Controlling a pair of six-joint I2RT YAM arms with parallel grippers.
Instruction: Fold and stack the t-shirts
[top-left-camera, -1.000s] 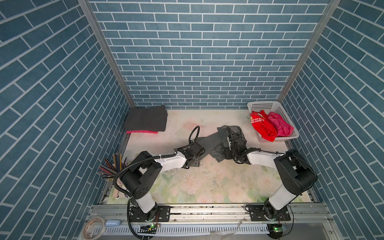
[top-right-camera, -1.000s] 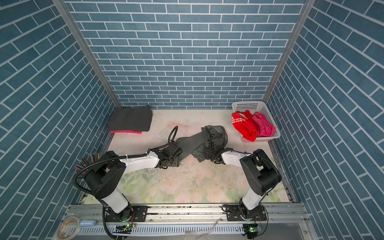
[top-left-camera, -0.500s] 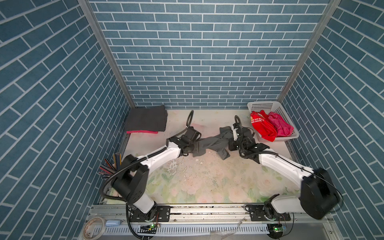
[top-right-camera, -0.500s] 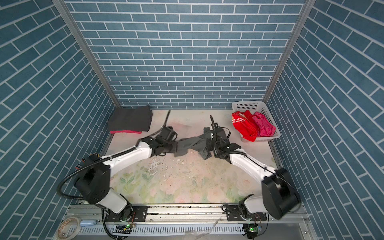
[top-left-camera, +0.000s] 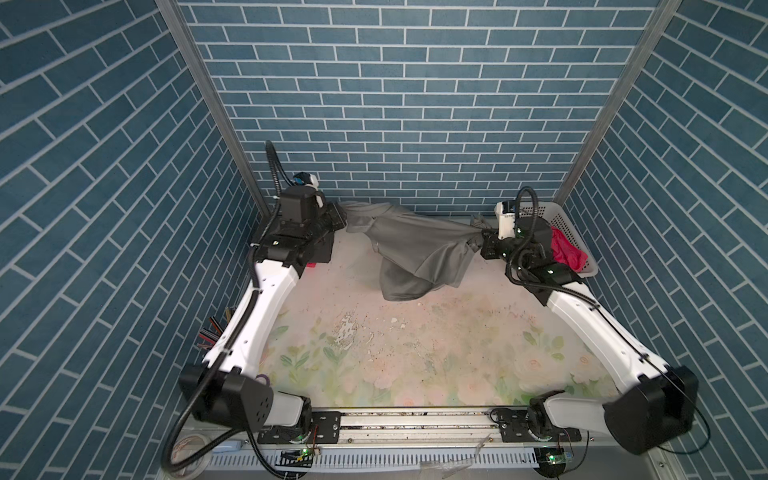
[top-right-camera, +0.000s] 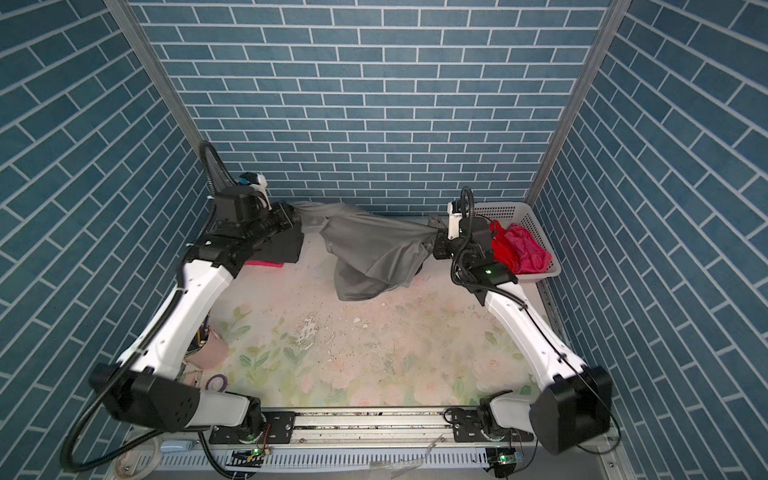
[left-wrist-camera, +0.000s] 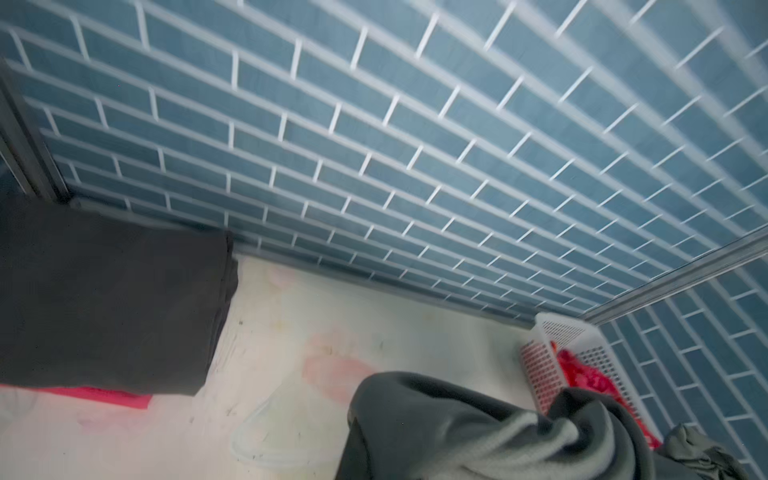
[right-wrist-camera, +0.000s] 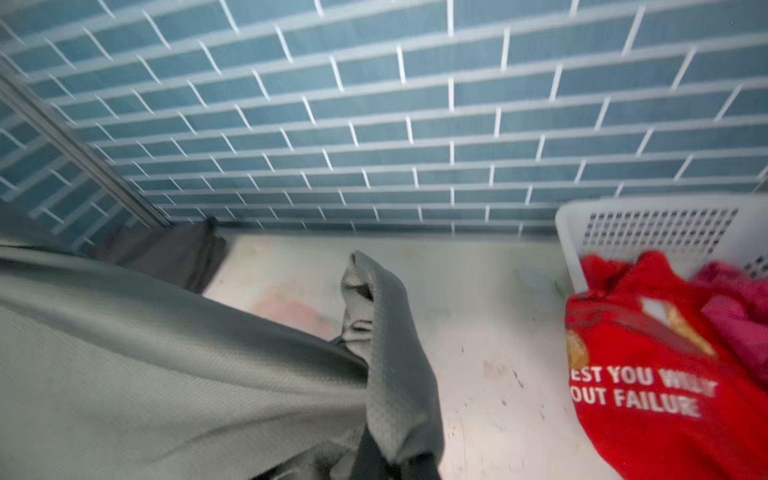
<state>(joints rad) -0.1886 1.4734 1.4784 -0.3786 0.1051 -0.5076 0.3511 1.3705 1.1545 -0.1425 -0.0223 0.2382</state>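
A worn, flower-printed table (top-left-camera: 415, 332) fills a blue-tiled booth. Above its far half a large grey t-shirt (top-left-camera: 415, 245) hangs in the air, strung between two robot arms, its lower part sagging in loose folds towards the table. At far right a white basket (top-left-camera: 569, 228) holds a red t-shirt (right-wrist-camera: 648, 374) and a pink t-shirt (right-wrist-camera: 735, 307). At far left lies a folded charcoal t-shirt (left-wrist-camera: 104, 299). The left gripper (top-left-camera: 344, 217) and right gripper (top-left-camera: 481, 235) are each clenched on the grey cloth, though which corners they hold is hard to tell. To spread it well, the arms should likely pull apart evenly, stay level, then lower the hanging edge first, clear of basket and stack.
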